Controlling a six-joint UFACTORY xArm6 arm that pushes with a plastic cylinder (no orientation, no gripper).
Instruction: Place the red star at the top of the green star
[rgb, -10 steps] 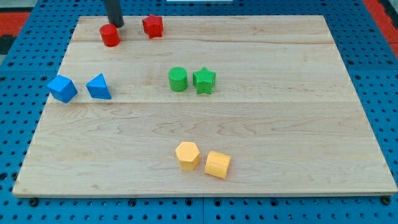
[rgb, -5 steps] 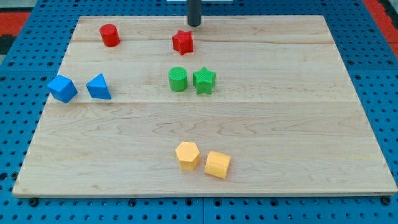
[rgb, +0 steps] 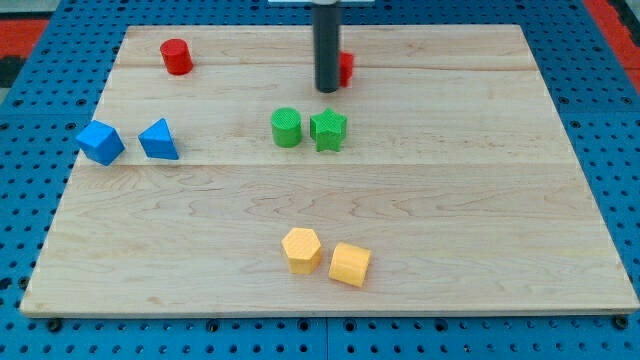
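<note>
The red star (rgb: 345, 68) lies near the view's top, mostly hidden behind my rod, with only its right edge showing. My tip (rgb: 327, 90) is down on the board, touching the red star's left side. The green star (rgb: 328, 129) lies just below my tip, a short gap away, so the red star sits above it and slightly to the right.
A green cylinder (rgb: 286, 127) sits just left of the green star. A red cylinder (rgb: 177, 56) is at the top left. A blue block (rgb: 100, 142) and a blue triangle (rgb: 158, 139) are at the left. Two yellow blocks (rgb: 301, 249) (rgb: 350, 264) lie at the bottom.
The red star has moved right along the top of the board, from beside the red cylinder to above the green star. My rod has moved right and down with it.
</note>
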